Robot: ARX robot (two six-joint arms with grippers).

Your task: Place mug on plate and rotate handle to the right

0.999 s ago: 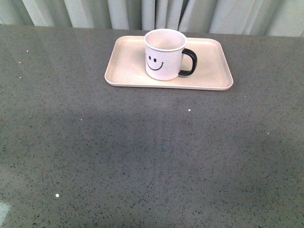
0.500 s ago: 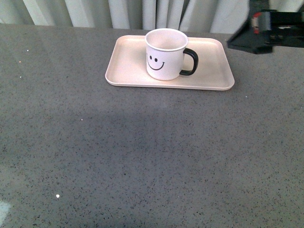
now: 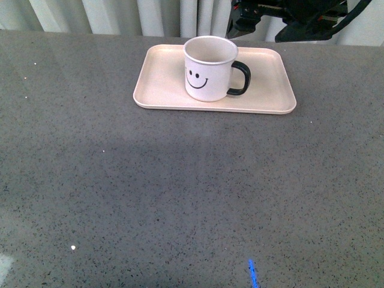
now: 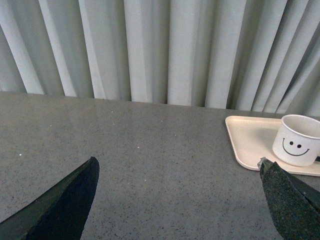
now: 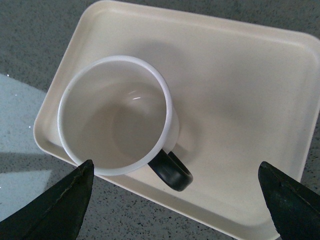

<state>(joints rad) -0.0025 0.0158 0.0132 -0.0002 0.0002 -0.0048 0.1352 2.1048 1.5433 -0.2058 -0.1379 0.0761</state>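
The white mug (image 3: 208, 69) with a black smiley face stands upright on the pale pink plate (image 3: 267, 90). Its black handle (image 3: 240, 79) points right. My right arm (image 3: 294, 15) hangs above the plate's far edge. In the right wrist view I look down into the empty mug (image 5: 115, 115), with the handle (image 5: 170, 172) and the plate (image 5: 240, 100) below. My right gripper (image 5: 175, 167) is open above them and holds nothing. My left gripper (image 4: 178, 160) is open and empty over bare table. The mug (image 4: 299, 140) and the plate (image 4: 250, 142) lie beyond it to one side.
The grey speckled table (image 3: 180, 192) stretches wide in front of the plate. Pale curtains (image 3: 120, 15) hang behind the table's far edge. A small blue mark (image 3: 253, 273) shows near the front edge.
My right arm came into the front view from the right and moved left, above the plate's far edge. The mug and plate have not moved.
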